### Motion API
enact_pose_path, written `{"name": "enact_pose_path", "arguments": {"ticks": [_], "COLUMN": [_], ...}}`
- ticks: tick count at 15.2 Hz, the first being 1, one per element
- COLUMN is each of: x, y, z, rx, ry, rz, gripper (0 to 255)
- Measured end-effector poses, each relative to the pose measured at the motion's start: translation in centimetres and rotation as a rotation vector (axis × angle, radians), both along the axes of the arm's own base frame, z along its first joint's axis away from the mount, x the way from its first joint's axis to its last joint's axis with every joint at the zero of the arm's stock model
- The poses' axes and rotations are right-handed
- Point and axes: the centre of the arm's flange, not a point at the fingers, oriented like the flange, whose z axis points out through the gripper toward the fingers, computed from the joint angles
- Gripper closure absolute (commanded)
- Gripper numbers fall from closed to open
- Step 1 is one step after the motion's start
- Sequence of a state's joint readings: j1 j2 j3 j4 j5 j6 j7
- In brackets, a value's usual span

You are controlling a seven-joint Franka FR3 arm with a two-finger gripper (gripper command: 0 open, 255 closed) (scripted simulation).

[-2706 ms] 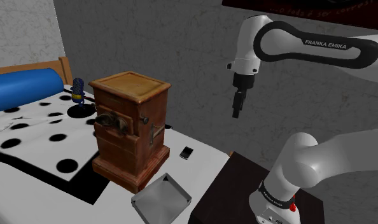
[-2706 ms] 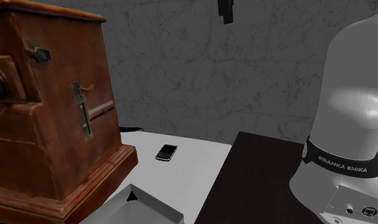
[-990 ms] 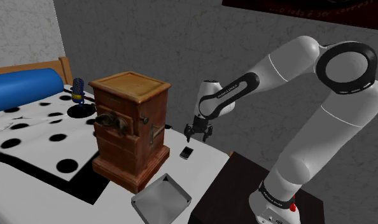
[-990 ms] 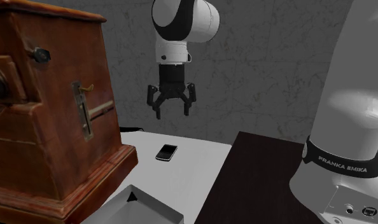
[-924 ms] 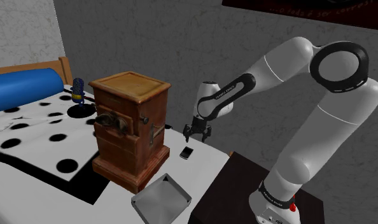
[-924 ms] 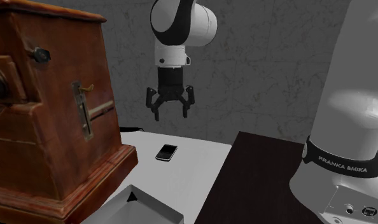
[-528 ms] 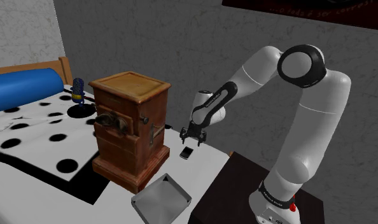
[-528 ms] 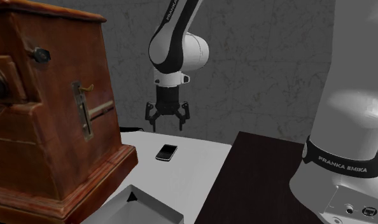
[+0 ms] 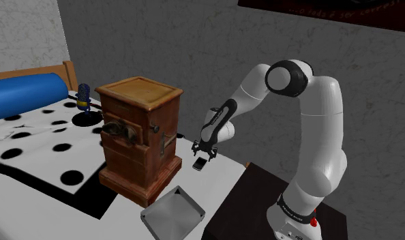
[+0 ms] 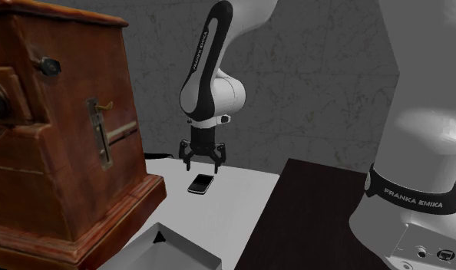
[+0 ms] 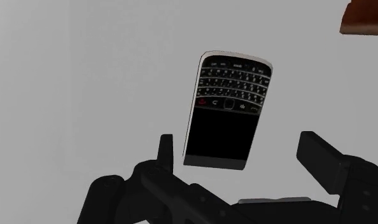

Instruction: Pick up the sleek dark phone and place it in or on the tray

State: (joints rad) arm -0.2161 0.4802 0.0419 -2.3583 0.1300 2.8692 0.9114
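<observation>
The black gripper (image 10: 203, 163), fingers spread and empty, hangs just above the flat, glossy dark phone (image 11: 226, 108), silver-rimmed with tiny keys, which lies on the smooth white bed (image 9: 220, 174) between the wooden box (image 9: 140, 136) and the stand, beyond the grey square tray (image 9: 172, 215).

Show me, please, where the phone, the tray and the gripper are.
phone (image 11: 226, 110): wrist view, middle of its face.
tray (image 9: 172, 215): shoulder view, bare floor.
gripper (image 10: 203, 164): second exterior view, midway between fingertips.
</observation>
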Motion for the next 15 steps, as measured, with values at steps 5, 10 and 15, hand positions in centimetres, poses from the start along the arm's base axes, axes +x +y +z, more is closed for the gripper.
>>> {"name": "enact_pose_path", "arguments": {"ticks": [5,10,15], "x": [0.3,0.3,0.3], "y": [-0.3,-0.4,-0.3], "z": [-2.7,-4.7,-4.7], "rx": [-0.002,-0.002,-0.002], "ry": [-0.002,-0.002,-0.002], "rz": [-0.021,-0.022,-0.022], "gripper": [0,0,255]}}
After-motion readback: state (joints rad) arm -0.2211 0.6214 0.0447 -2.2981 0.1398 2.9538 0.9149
